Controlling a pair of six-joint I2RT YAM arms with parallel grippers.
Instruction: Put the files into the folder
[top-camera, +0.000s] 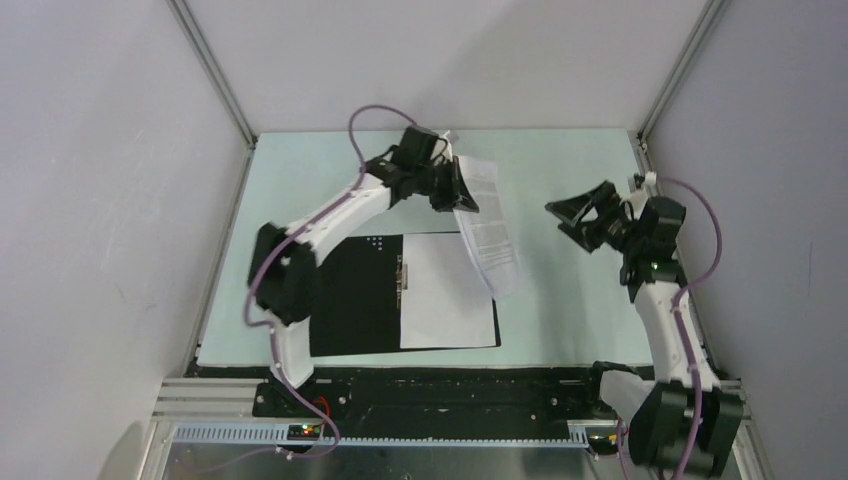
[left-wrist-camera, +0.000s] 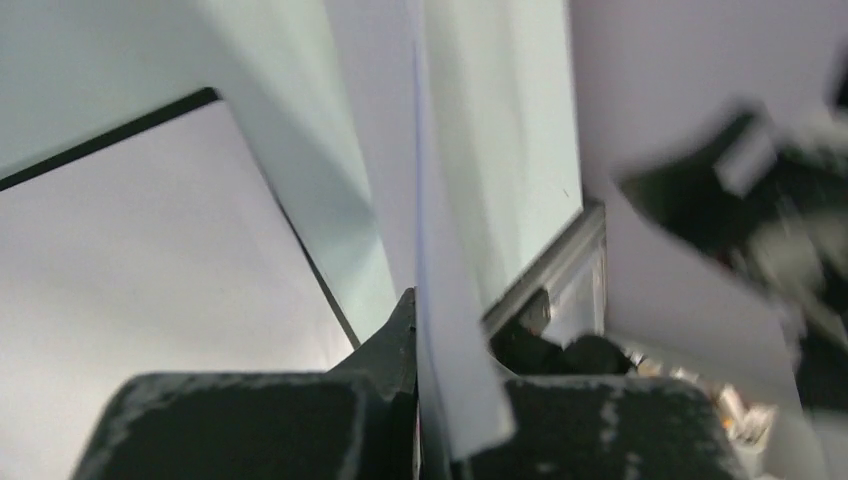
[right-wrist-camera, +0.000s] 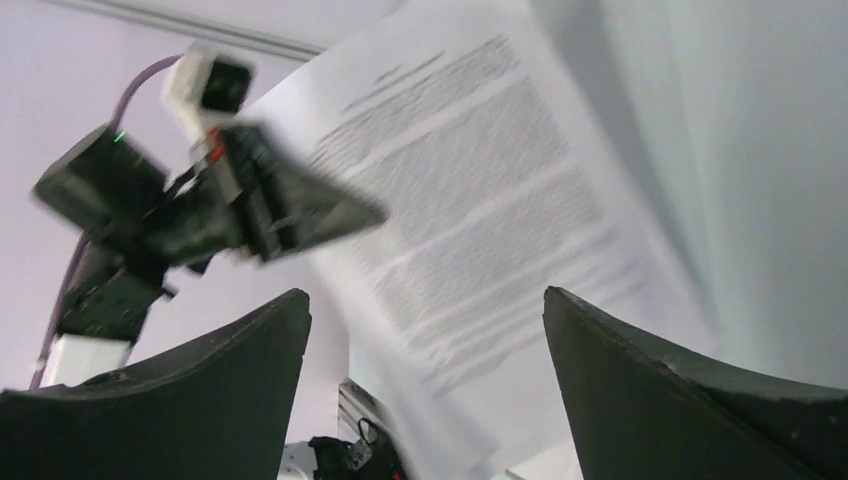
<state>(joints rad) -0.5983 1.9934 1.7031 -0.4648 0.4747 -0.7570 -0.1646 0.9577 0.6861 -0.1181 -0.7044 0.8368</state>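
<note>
The folder (top-camera: 350, 295) lies open on the table, black inside up. A blank white sheet (top-camera: 450, 290) rests flat on its right half. A printed sheet (top-camera: 490, 225) hangs tilted above the table, its lower end over the blank sheet. My left gripper (top-camera: 455, 188) is shut on the printed sheet's upper edge; the left wrist view shows that sheet (left-wrist-camera: 450, 290) pinched between the jaws of the left gripper (left-wrist-camera: 425, 400). My right gripper (top-camera: 585, 215) stands open to the right of the sheet, apart from it. In the right wrist view the printed sheet (right-wrist-camera: 480, 200) fills the space beyond the open right gripper (right-wrist-camera: 425, 300).
A pale green mat (top-camera: 560, 310) covers the table. White walls with aluminium rails (top-camera: 215, 70) close in the sides and back. A black strip (top-camera: 450, 385) runs along the near edge by the arm bases.
</note>
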